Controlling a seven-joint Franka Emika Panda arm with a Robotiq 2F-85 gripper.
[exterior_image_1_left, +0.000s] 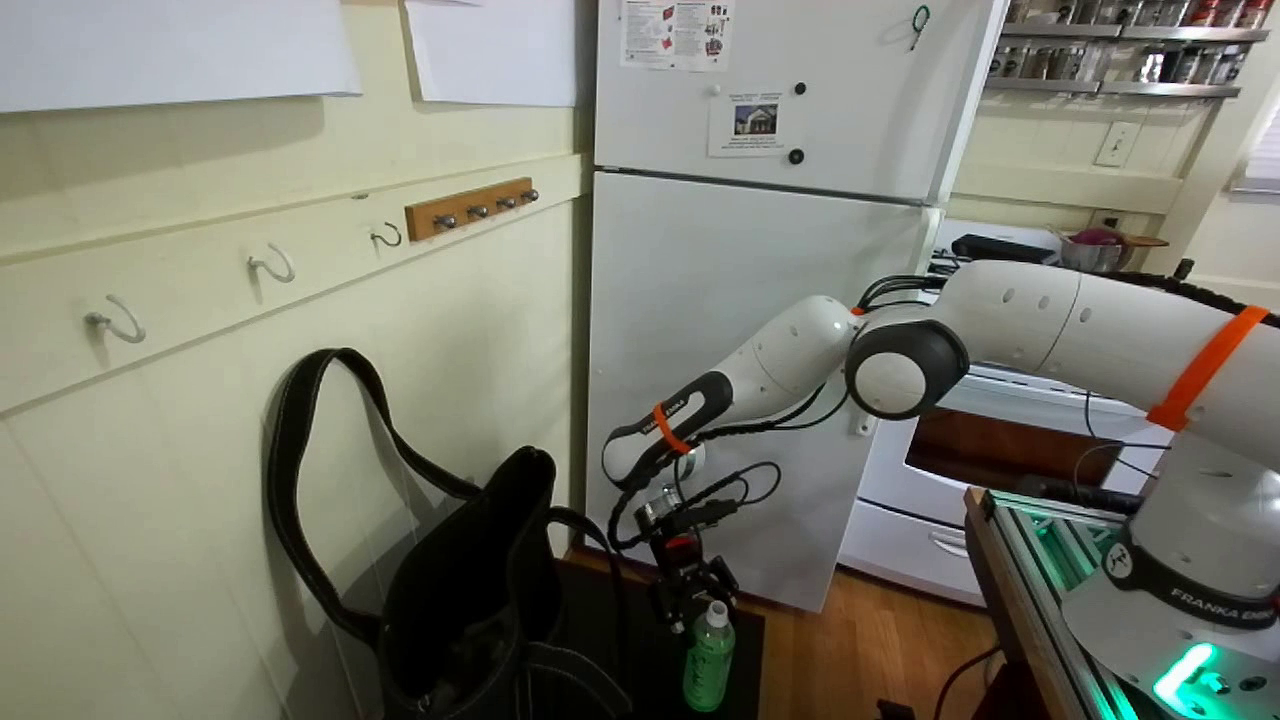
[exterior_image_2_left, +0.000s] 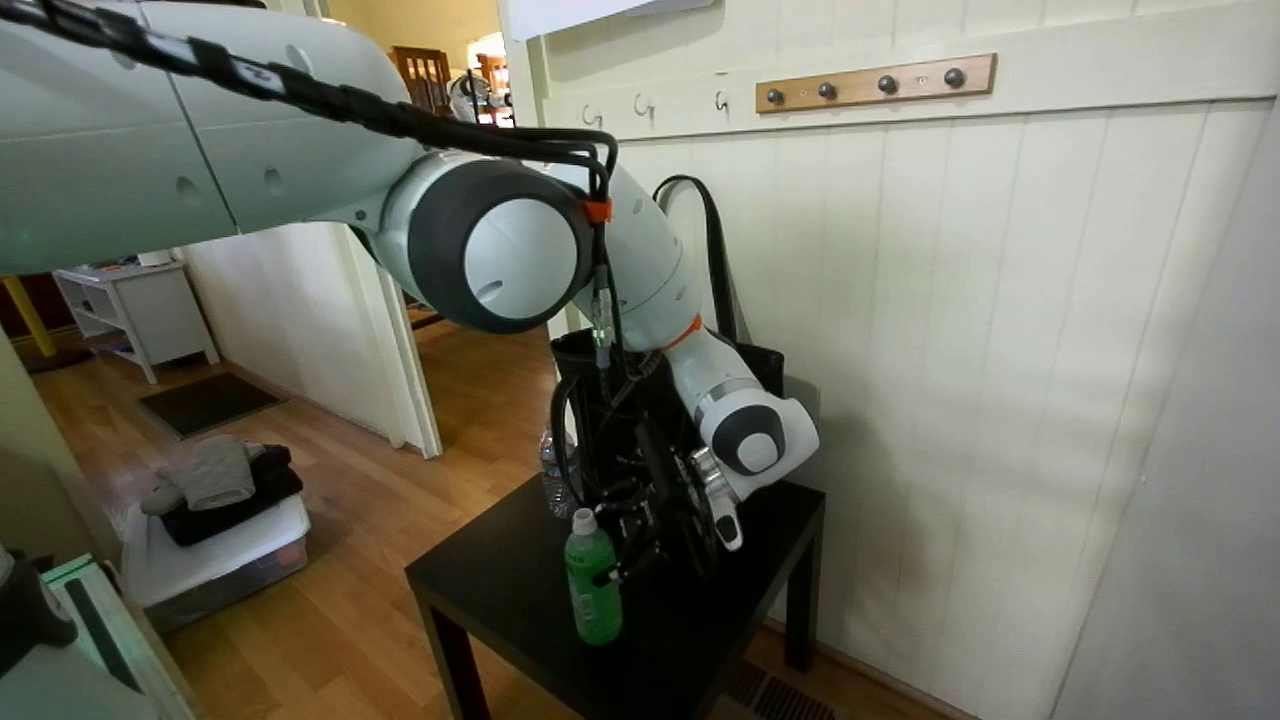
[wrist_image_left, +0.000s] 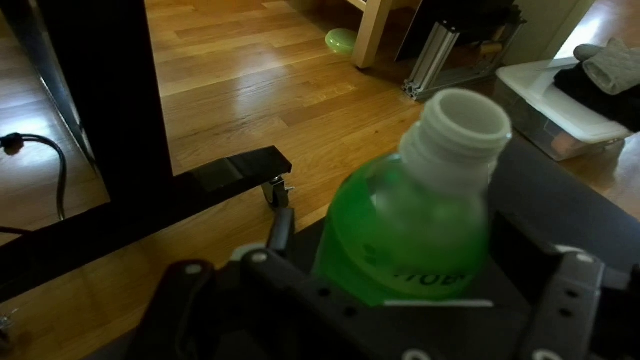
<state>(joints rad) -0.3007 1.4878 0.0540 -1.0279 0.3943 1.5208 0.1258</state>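
Upright on the black side table (exterior_image_2_left: 490, 580), a green-filled plastic bottle (wrist_image_left: 410, 215), between the widely parted jaws of the gripper (wrist_image_left: 395, 227), with a gap on one side and nothing clasped. Only in the wrist view, uncapped at the neck and partly lettered "TOB". Only in an exterior view, a clear plastic bottle (exterior_image_2_left: 553, 470) beside the black tote bag (exterior_image_1_left: 535, 570). Only in an exterior view, spice jars (exterior_image_1_left: 1150, 67) and "FRANKA" on the robot's base (exterior_image_1_left: 1165, 570).

The bottle (exterior_image_1_left: 709, 663) looks smooth plastic, the pincer (wrist_image_left: 395, 231) largely matt, the table (exterior_image_2_left: 490, 570) smooth, the floor (wrist_image_left: 240, 110) glossy wood.
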